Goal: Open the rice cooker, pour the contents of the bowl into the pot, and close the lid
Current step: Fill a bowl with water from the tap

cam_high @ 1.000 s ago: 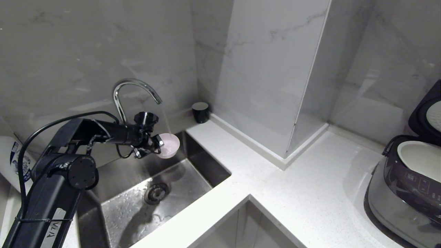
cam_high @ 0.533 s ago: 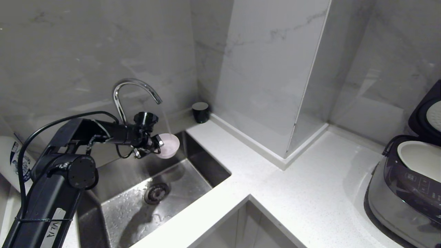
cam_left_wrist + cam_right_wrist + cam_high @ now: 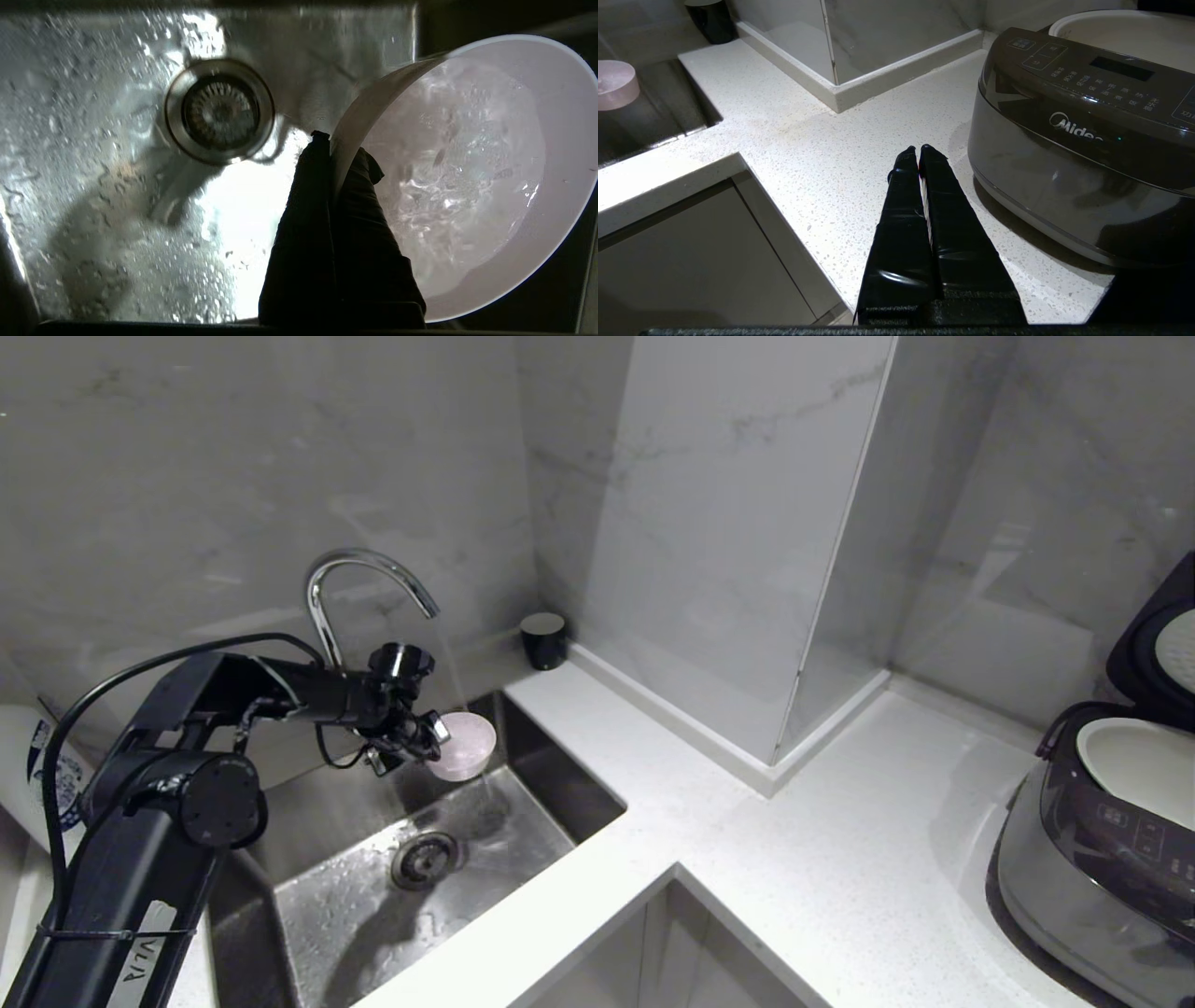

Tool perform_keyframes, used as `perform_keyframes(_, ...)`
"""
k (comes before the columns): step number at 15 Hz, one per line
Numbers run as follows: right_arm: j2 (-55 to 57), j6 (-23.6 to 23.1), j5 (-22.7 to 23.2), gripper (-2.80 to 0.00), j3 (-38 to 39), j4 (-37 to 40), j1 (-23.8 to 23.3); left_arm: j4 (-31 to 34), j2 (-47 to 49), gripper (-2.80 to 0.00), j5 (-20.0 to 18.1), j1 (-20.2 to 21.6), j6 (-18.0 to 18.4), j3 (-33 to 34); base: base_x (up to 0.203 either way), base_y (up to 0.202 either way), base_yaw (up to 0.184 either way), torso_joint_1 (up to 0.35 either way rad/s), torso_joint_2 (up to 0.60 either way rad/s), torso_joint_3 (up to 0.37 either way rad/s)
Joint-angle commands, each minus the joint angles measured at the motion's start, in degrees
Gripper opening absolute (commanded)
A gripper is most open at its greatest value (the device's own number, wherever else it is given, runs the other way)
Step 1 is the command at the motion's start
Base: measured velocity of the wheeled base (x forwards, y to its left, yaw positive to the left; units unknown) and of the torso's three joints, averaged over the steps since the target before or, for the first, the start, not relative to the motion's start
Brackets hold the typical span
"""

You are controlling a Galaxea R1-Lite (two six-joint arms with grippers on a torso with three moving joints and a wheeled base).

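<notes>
We see the left gripper [image 3: 431, 735] mid-left of the head view, clamped on the rim of the bowl [image 3: 464, 745], held roughly upright over the sink [image 3: 523, 840] under the tap [image 3: 359, 588], with water inside. Right gripper [image 3: 918, 154] has fingers together above the counter [image 3: 822, 140], beside the cooker [image 3: 1083, 140]. At right edge, lid [image 3: 1158, 644] is up, pot [image 3: 1134, 765] exposed.
</notes>
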Motion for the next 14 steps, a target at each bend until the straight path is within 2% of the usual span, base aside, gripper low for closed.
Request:
perform_keyframes(1, 0.0, 0.0, 0.0, -2.80, 0.0, 0.0, 0.0, 1.3, -1.1, -2.80, -1.7, -0.1, -0.8, 0.8, 0.000, 0.000, 0.000, 0.000, 0.00, 0.000)
perform_keyframes(6, 0.0, 0.0, 0.0, -2.80, 0.0, 0.0, 0.0, 3.2, -4.4, -2.80, -3.2, -1.4, -1.1, 3.8, 0.000, 0.000, 0.000, 0.000, 0.00, 0.000)
perform_keyframes(14, 0.0, 0.0, 0.0, -2.80, 0.0, 0.0, 0.0, 3.3, -7.4, -2.80, -3.2, -10.0, -1.2, 6.8, 0.000, 0.000, 0.000, 0.000, 0.00, 0.000)
